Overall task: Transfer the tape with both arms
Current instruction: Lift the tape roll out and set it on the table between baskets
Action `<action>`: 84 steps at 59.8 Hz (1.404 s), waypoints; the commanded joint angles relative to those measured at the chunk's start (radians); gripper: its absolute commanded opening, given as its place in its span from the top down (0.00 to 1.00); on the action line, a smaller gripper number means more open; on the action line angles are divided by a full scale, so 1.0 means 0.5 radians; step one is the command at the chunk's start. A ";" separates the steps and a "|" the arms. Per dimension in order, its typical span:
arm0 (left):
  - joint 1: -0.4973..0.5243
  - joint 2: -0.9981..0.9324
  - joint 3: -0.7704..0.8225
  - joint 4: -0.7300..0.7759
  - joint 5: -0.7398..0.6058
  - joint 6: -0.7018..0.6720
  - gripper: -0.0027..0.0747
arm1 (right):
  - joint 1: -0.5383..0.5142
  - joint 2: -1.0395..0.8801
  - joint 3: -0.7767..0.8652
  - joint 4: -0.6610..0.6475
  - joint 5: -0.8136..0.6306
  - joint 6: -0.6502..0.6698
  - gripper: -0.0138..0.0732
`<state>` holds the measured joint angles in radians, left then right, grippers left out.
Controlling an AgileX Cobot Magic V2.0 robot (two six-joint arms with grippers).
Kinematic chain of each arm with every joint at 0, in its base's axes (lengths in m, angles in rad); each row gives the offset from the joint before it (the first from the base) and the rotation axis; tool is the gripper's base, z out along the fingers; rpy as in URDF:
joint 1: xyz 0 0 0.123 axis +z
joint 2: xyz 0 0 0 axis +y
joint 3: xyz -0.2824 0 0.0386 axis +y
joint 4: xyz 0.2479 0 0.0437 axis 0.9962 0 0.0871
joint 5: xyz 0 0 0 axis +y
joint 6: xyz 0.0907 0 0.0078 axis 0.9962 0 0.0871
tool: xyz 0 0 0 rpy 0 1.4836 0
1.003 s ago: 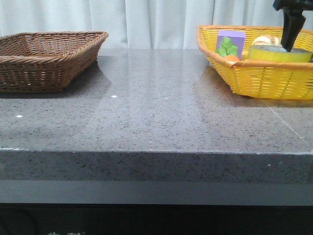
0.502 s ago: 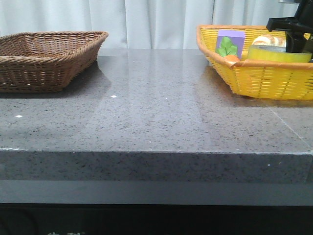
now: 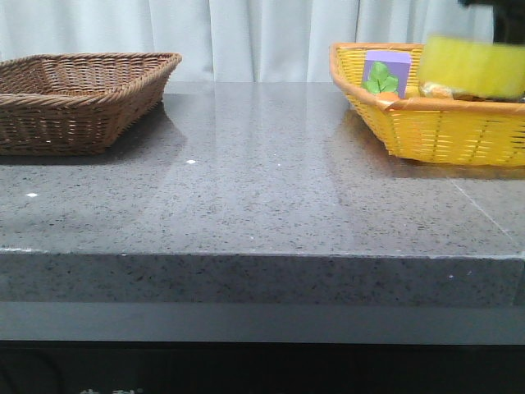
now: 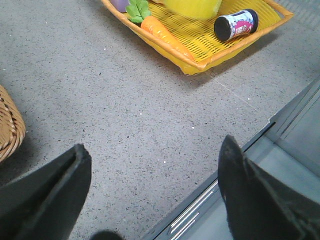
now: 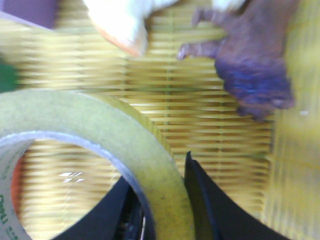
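Front view: the tape [image 3: 476, 66], a wide roll with a glossy yellow side, hangs blurred above the yellow basket [image 3: 435, 131] at about two o'clock on the grey speckled bench [image 3: 262, 197], its lower edge around the level of the basket's rim. Its holder is almost wholly out of this view. In the right wrist view the roll's flat, dull yellow face and pale inner core with green print fill the foreground, and the right pincer [image 5: 162, 210] is clamped on the roll's wall, one dark finger inside the core and the other outside. Under it lie the basket's weave, a purple lumpy object [image 5: 250, 65] and a white and orange item [image 5: 125, 25], both blurred. The left wrist view shows the left pincer [image 4: 155, 200] with its jaws wide apart over bare bench, well apart from the basket, which holds a carrot [image 4: 162, 35] and a small can [image 4: 236, 24]. A brown basket [image 3: 78, 98] sits at ten o'clock.
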<state>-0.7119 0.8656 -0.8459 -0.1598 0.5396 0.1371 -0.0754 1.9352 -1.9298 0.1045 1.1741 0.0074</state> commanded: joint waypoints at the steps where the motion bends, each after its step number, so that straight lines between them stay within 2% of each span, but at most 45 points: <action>1: -0.015 -0.012 -0.065 -0.026 -0.139 -0.003 0.29 | 0.035 -0.281 -0.088 0.044 -0.058 -0.015 0.68; 9: -0.015 -0.012 -0.065 -0.026 -0.139 -0.003 0.29 | 0.147 -0.423 -0.088 0.044 -0.084 -0.049 0.68; 21: -0.015 -0.012 -0.065 -0.026 -0.139 -0.003 0.29 | 0.472 -0.533 -0.088 0.044 -0.148 -0.093 0.68; 35: -0.015 -0.012 -0.065 -0.026 -0.139 -0.003 0.29 | 0.878 -0.485 -0.085 0.044 -0.280 -0.137 0.68; 44: -0.015 -0.012 -0.065 -0.026 -0.139 -0.003 0.29 | 1.048 -0.375 -0.085 0.042 -0.344 -0.194 0.68; 56: -0.015 -0.012 -0.065 -0.026 -0.139 -0.003 0.29 | 1.149 -0.190 -0.085 0.025 -0.344 -0.241 0.68; 79: -0.015 -0.012 -0.065 -0.026 -0.139 -0.003 0.29 | 1.151 0.078 -0.085 -0.143 -0.342 -0.241 0.67; 84: -0.015 -0.012 -0.065 -0.026 -0.139 -0.003 0.29 | 1.151 0.110 -0.085 -0.141 -0.345 -0.241 0.64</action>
<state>-0.7119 0.8656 -0.8459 -0.1598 0.5396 0.1371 0.5035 2.0456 -1.9382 0.0316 1.0570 -0.1056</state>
